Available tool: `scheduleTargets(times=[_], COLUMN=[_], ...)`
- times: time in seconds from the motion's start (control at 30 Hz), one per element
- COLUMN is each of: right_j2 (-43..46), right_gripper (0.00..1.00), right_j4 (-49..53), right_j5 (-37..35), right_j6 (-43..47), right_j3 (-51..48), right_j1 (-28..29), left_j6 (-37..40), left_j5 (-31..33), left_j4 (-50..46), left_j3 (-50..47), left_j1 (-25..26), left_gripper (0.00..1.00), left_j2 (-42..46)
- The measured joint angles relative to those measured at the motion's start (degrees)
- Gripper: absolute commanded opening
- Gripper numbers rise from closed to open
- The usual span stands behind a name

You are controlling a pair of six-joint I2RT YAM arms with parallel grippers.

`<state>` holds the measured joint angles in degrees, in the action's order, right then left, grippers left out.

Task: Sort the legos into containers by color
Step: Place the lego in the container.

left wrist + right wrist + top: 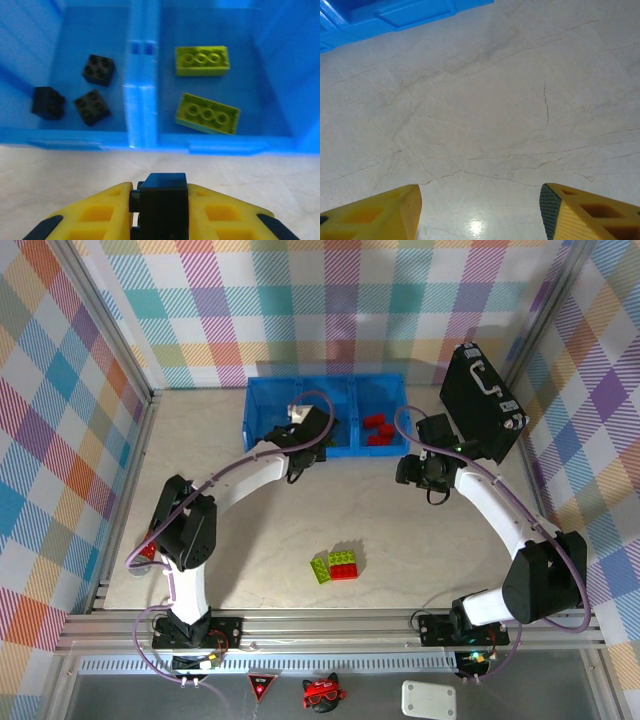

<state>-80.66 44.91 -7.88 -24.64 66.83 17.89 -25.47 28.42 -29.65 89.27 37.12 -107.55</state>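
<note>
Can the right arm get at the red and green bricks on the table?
Probably yes: the right pincer is open and empty, and bare table lies between it and the small red and lime green plastic bricks.

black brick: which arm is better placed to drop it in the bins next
Left. The left hand is shut on the black brick just short of the bins, and the compartment with the other black bricks lies ahead to its left. The right hand is open over the table, holding nothing.

Held black brick (162, 200) cut off by bottom edge; containers (395, 15) cropped at top-left corner.
</note>
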Motion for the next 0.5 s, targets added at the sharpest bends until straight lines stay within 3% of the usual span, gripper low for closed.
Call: scheduleTargets(times=[0.5], right_j2=[0.74], right_gripper=[0.65], right_j4=[0.39], right_j5=[0.00], right_j6=[-0.15], right_j3=[-1.11], right_j1=[0.00], left_j6=[3.96], left_j5=[-4.39], left_j4=[-0.22], left_j3=[1.86], left_j1=[-12.31], left_gripper=[0.28], left_j2=[0.42])
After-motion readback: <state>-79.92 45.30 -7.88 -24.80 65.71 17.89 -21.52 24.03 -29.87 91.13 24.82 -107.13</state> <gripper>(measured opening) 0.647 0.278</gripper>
